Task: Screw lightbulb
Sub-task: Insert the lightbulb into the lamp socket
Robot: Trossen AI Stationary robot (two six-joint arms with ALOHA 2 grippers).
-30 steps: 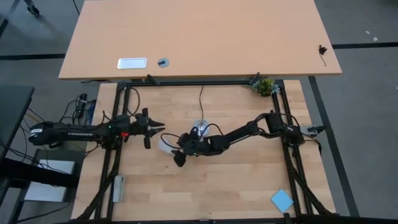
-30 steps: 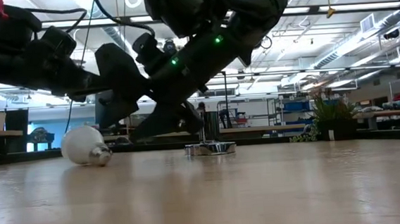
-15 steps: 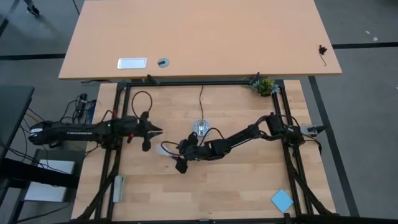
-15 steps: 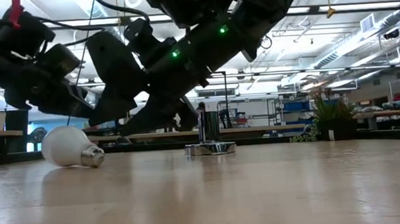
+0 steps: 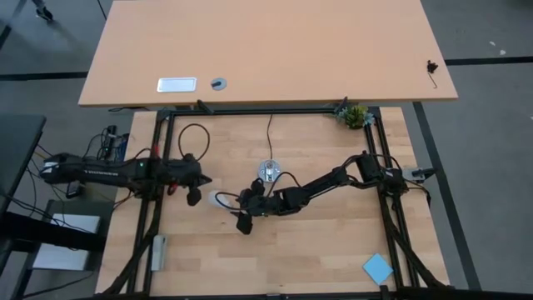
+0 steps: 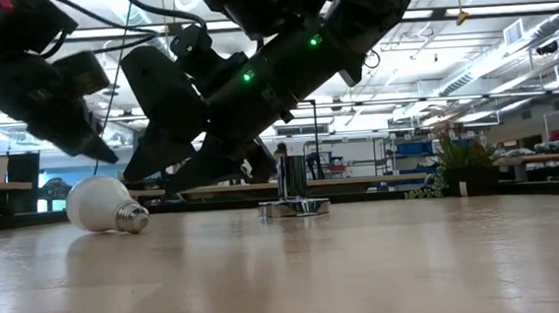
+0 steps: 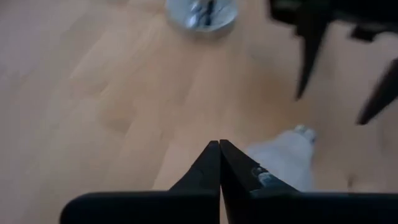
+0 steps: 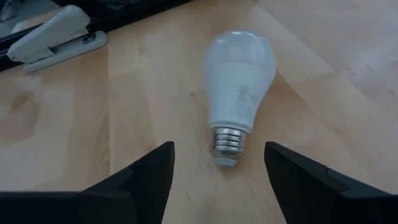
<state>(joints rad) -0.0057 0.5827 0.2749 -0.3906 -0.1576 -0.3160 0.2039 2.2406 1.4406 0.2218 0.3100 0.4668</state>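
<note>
The lightbulb (image 8: 238, 93) lies on its side on the table (image 5: 316, 242), between both grippers. The right gripper (image 8: 217, 163) gapes wide, empty, before its screw end; the left gripper (image 7: 219, 163) is pinched closed.

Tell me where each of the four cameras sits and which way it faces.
High: overhead, straight down; both arms, lightbulb between the claws.
Low: tabletop level, facing the room; arms above lightbulb and socket.
Left wrist: shut left claw; lightbulb, socket beyond.
Right wrist: open right claw, stapler.
All four show the lightbulb.
</note>
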